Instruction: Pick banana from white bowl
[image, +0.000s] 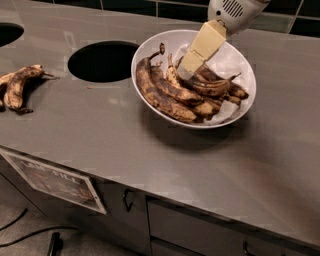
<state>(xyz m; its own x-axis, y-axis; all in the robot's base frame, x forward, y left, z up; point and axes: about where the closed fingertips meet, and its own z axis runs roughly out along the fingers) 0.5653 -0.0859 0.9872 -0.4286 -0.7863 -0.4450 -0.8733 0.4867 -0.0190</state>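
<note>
A wide white bowl (235, 55) sits on the grey counter at the upper middle of the camera view. It holds several brown, overripe bananas (172, 92) lying side by side. My gripper (186, 70) comes down from the upper right on a white arm. Its cream-coloured fingers (202, 45) hang over the bowl, with the tips still above the bananas near the bowl's middle. The tips hide part of the bananas beneath them.
A round black hole (102, 61) is cut in the counter left of the bowl. Another hole (7, 34) shows at the far left edge. More brown bananas (17, 85) lie on the counter at the left. Cabinet doors and a label (55, 180) are below the front edge.
</note>
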